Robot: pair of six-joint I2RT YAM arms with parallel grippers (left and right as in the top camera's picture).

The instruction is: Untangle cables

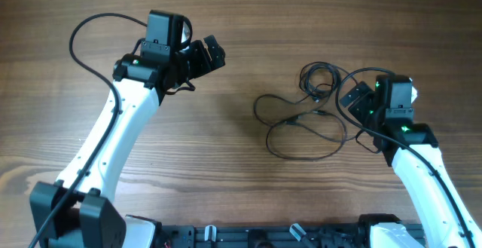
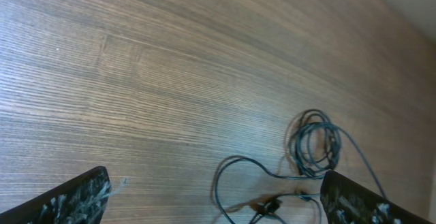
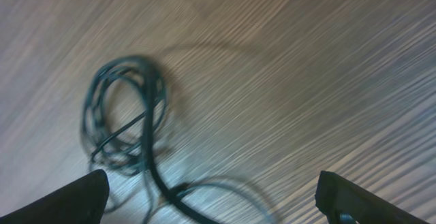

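- Cables on table, right of centre: small coil joined to loose loops.
- Right gripper wide, empty, just beside coil; left gripper wide, empty, well apart.
- Looks between grasps. Next: pinch one strand, pull it clear.

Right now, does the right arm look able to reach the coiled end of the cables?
Probably yes. The right gripper is open and hangs just beside the cables. The coil lies ahead of its fingers in the wrist view, with only table and cable strands showing in between.
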